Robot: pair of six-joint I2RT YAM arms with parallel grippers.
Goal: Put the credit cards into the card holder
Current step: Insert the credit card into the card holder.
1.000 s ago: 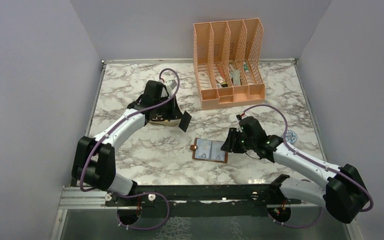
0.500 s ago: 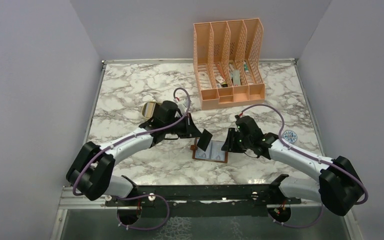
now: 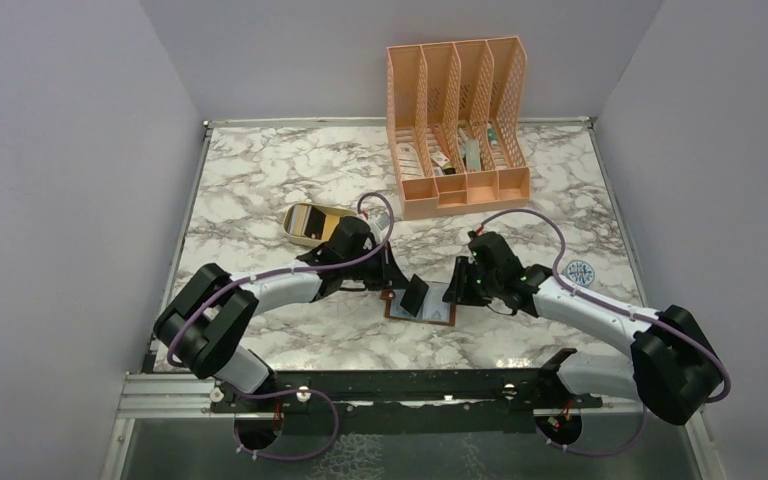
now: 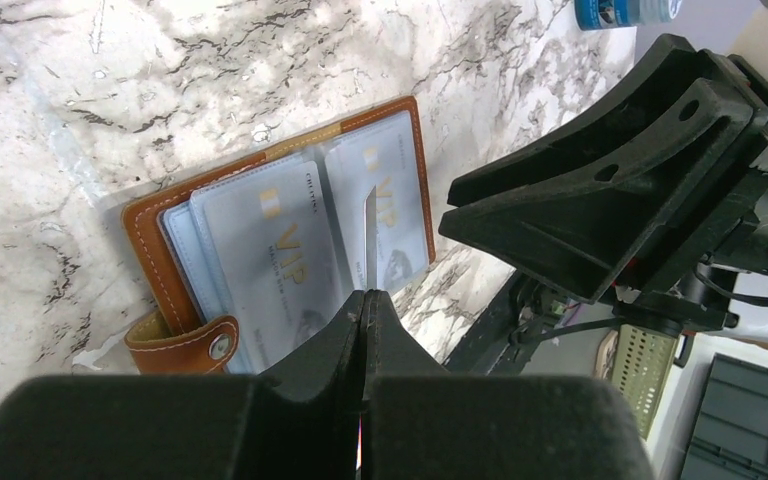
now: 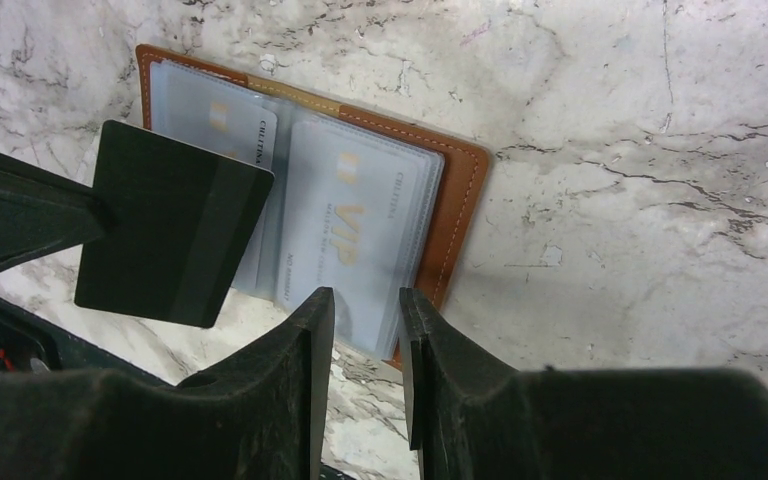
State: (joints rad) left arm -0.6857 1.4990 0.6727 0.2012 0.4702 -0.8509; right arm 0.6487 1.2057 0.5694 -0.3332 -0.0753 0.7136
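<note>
The brown leather card holder (image 3: 392, 302) lies open on the marble table, with pale VIP cards (image 5: 350, 230) in its shiny pockets. My left gripper (image 3: 401, 284) is shut on a dark card (image 3: 415, 294) and holds it tilted just above the holder's left half. The card is edge-on in the left wrist view (image 4: 370, 235) and broad in the right wrist view (image 5: 175, 222). My right gripper (image 3: 460, 286) is slightly open and empty at the holder's right edge (image 5: 460, 200). The snap tab (image 4: 185, 342) lies beside the holder.
A small beige oval tray (image 3: 312, 222) holding a gold-toned card sits left of centre. The tall peach mesh organiser (image 3: 457, 125) stands at the back. A small blue round object (image 3: 580, 272) lies to the right of my right arm.
My left arm has swung from the oval tray to the right with the dark card, to above the open holder. My right gripper has stayed at the holder's right edge.
</note>
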